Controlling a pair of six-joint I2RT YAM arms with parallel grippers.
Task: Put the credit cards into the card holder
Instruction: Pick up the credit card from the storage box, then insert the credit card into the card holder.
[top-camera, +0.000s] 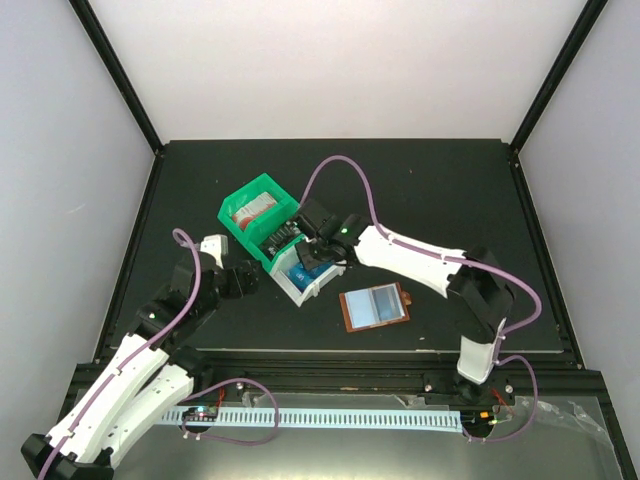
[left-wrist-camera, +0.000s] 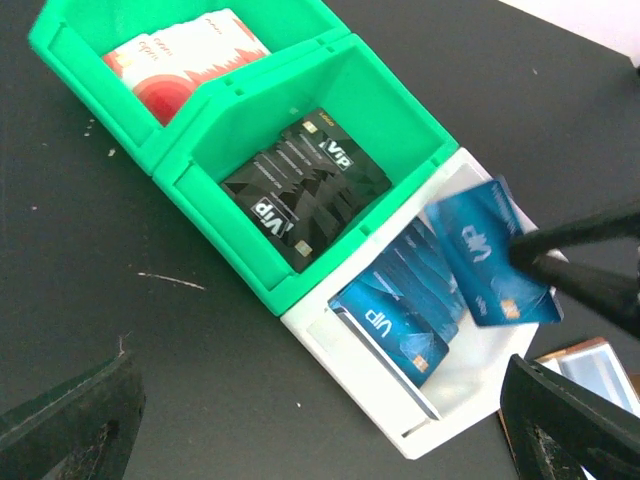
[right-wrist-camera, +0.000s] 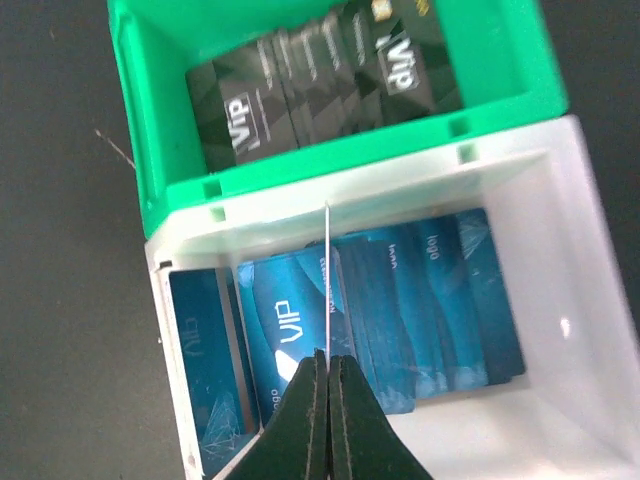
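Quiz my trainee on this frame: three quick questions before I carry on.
1. True or false: the right tool is shut on a blue card.
2. Where do the black cards lie? A: in the white bin. B: in a green bin. C: on the table.
3. Fill in: the card holder lies ___ (open/closed) on the table.
Key: 1 true; 2 B; 3 open.

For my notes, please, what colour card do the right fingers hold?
Blue card; left wrist view best.

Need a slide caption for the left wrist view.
Right gripper pinches one blue credit card over the white bin, beside green bins of black cards and red-and-white cards.
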